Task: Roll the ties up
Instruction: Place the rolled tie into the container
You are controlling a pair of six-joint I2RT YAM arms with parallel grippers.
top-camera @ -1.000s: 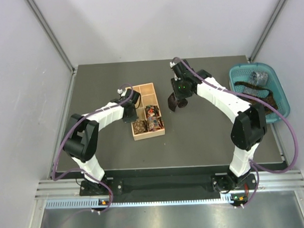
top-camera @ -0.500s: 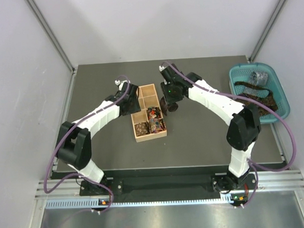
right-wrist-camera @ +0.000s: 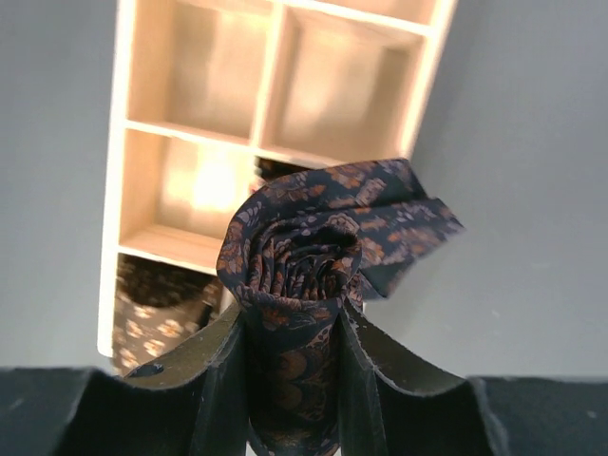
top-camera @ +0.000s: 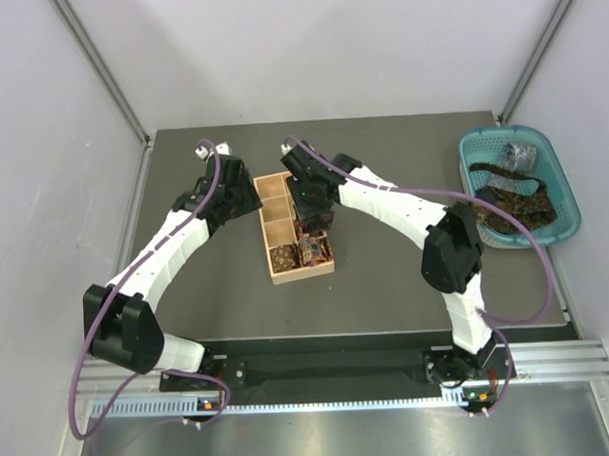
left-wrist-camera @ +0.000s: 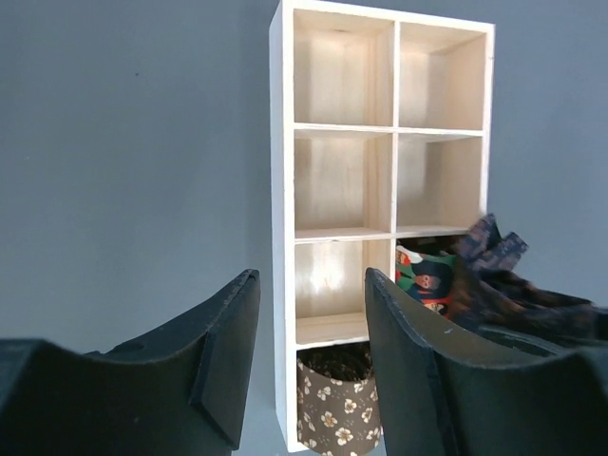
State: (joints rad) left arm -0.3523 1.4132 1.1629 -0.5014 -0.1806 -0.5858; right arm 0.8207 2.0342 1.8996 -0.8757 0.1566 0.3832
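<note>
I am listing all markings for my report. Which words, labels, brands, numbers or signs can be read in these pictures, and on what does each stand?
No readable text in any view.
The wooden box, the teal basket and the dark rolled tie show only plain surface or pattern, no letters.

The table (top-camera: pixel 386 275) is dark grey and flat. A tan wooden box (top-camera: pixel 275 207) with little square holes sits near the middle. A teal basket (top-camera: pixel 501 132) sits at the right edge.
</note>
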